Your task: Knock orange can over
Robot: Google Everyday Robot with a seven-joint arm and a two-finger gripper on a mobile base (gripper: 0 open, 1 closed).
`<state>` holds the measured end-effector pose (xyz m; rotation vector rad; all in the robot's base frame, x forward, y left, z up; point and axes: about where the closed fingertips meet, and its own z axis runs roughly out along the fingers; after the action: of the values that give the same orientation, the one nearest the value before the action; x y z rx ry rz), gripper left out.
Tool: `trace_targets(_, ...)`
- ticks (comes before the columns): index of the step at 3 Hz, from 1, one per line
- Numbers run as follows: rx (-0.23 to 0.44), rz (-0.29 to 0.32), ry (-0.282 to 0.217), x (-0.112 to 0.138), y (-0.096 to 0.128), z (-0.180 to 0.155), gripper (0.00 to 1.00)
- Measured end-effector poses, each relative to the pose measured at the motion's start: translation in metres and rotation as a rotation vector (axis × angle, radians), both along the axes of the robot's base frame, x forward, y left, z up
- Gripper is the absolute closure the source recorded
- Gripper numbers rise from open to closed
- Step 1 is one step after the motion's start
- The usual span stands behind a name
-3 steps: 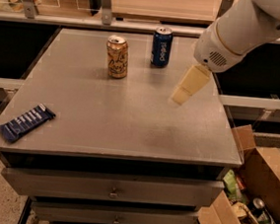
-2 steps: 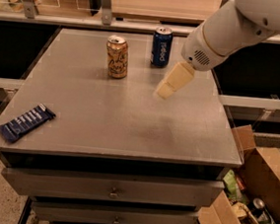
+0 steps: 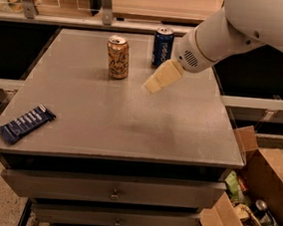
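The orange can (image 3: 118, 57) stands upright on the grey table (image 3: 116, 117), toward the far side, left of centre. It is orange-gold with pale swirly markings and a silver top. My gripper (image 3: 154, 84) hangs on the white arm above the table. It is to the right of the orange can and a little nearer to me, a short gap away and not touching it.
A blue can (image 3: 162, 47) with white lettering stands upright behind the gripper, right of the orange can. A blue snack bar (image 3: 25, 123) lies near the front left table edge. An open cardboard box (image 3: 253, 196) with items sits on the floor at the right.
The arm and gripper have moved left across the table, toward the orange can. The cans and the snack bar have not moved.
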<state>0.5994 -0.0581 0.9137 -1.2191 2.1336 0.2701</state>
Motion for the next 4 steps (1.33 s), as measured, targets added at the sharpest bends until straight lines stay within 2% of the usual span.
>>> trace_targets(1, -0.003, 0.005, 0.0, -0.001, 0.0, 0.0, 0.0)
trace_targets(2, 0.034, 0.002, -0.039, 0.004, 0.01, -0.003, 0.0)
trace_targets(3, 0.096, 0.011, -0.123, 0.02, 0.034, -0.008, 0.0)
trace_targets(4, 0.165, 0.041, -0.161, 0.036, 0.063, -0.015, 0.0)
